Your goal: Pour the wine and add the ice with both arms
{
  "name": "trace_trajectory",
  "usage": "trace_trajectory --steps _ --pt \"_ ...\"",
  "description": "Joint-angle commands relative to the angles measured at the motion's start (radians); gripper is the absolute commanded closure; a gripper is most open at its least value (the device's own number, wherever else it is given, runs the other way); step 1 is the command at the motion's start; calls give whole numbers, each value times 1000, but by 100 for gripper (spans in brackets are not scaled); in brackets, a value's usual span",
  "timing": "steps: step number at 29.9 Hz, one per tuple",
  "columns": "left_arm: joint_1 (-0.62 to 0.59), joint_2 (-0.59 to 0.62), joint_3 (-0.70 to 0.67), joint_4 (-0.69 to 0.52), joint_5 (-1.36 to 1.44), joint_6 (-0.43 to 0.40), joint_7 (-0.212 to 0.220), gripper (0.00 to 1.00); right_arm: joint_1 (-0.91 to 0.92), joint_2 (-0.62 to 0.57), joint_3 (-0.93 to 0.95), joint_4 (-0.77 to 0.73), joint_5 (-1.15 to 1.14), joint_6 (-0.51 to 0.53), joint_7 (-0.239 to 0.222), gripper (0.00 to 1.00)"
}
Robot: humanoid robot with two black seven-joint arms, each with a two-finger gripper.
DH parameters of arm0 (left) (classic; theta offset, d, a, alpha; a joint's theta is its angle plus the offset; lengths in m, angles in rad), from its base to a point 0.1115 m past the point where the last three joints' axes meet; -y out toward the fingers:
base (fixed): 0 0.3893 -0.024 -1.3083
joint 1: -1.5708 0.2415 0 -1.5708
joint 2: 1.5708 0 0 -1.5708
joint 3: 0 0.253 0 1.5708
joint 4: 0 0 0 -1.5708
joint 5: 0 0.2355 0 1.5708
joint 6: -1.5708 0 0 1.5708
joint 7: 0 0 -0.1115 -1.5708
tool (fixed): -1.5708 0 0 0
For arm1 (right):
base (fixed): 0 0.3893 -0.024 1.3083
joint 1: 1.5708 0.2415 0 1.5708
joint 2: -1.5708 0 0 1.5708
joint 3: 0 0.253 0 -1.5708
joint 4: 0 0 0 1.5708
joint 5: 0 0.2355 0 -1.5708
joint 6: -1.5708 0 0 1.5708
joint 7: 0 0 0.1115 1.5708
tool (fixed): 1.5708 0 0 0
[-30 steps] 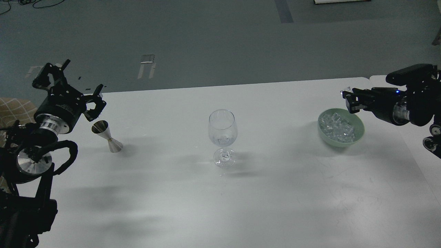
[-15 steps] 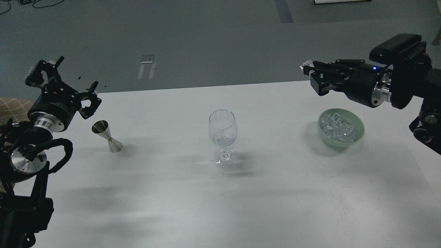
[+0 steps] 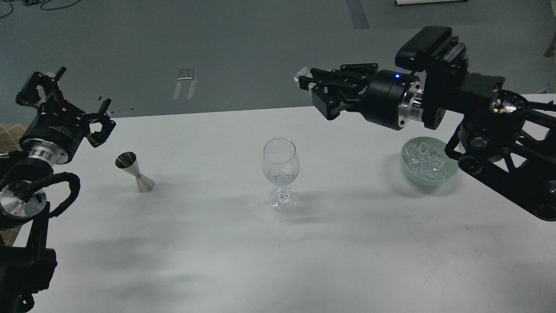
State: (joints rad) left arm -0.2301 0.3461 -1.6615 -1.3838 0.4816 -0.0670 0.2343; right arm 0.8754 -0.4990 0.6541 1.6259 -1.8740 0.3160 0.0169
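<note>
Right gripper (image 3: 306,85): black, claw-like, held high above the table, its fingertips pinching one clear, glassy ice cube (image 3: 300,78).
Left gripper (image 3: 65,102): black fingers spread wide apart, holding nothing, up and left of the jigger.
Wine glass (image 3: 281,173): clear, round-bowled, stemmed, upright at the table's middle; a little near-colourless wine (image 3: 280,178) lay at the bottom of its bowl.
Ice (image 3: 425,161): irregular clear cubes heaped in a smooth pale green bowl (image 3: 409,171), at the right, partly under the right arm.
Jigger (image 3: 134,172): shiny metal, hourglass-shaped, standing at the left.
Table (image 3: 243,252): matte white, faintly scuffed.
</note>
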Motion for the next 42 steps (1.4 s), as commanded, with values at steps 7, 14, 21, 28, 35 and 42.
trace_trajectory --steps 7,14,21,28,35,42 --pt "2 2 -4 0 0 0 0 2 57 66 -162 -9 -10 3 -9 89" --pt "2 1 -6 0 0 0 -1 2 53 66 -171 -11 -10 3 -9 88" --pt "2 1 -7 0 0 0 0 2 46 66 -172 -14 -10 3 -9 85" --pt "2 2 -7 0 0 0 0 2 56 65 -174 -18 -13 3 -32 69" --pt "2 4 -7 0 0 1 0 2 50 66 -172 -17 -11 3 -34 57" --pt "2 17 -9 0 0 0 0 2 51 68 -169 -14 -11 2 -34 50"
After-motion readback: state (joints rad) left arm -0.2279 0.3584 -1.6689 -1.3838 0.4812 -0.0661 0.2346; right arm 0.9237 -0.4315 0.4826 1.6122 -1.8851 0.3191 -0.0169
